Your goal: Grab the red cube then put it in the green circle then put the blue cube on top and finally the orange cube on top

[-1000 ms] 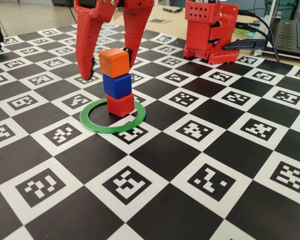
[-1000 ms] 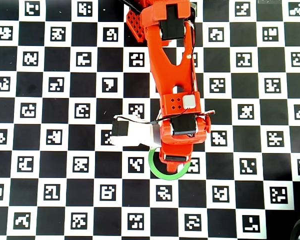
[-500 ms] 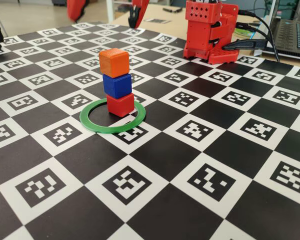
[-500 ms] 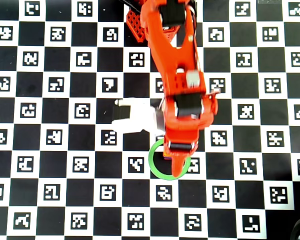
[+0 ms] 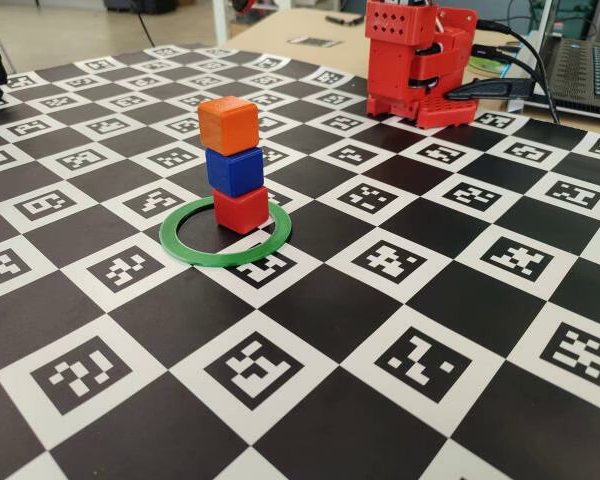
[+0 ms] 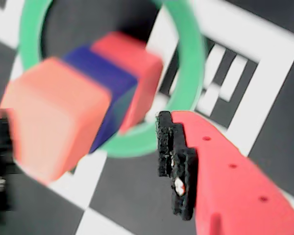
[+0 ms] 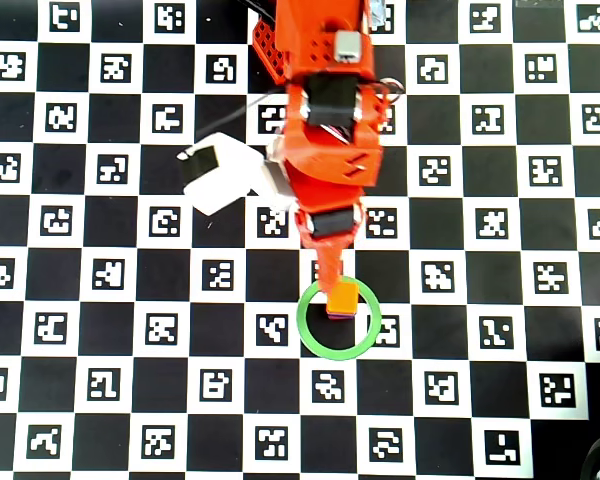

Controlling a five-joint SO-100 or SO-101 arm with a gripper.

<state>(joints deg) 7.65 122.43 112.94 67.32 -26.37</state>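
Note:
Three cubes stand stacked inside the green circle (image 5: 195, 250): the red cube (image 5: 241, 209) at the bottom, the blue cube (image 5: 235, 170) on it, the orange cube (image 5: 227, 124) on top. The overhead view shows the orange cube (image 7: 342, 297) inside the green circle (image 7: 300, 322), with my gripper (image 7: 329, 277) lifted just behind it. In the wrist view my gripper (image 6: 83, 156) is open and holds nothing. The orange cube (image 6: 54, 117), blue cube (image 6: 108, 83), red cube (image 6: 130, 54) and green circle (image 6: 191, 63) lie blurred below it. The fixed view does not show the gripper.
The checkered marker board (image 5: 400, 330) covers the table. The red robot base (image 5: 420, 60) stands at the back, with cables and a laptop (image 5: 585, 60) to its right. A white camera mount (image 7: 220, 175) sticks out left of the arm.
The gripper has let go of the orange cube, risen out of the fixed view and pulled back toward the base. The stack has not moved.

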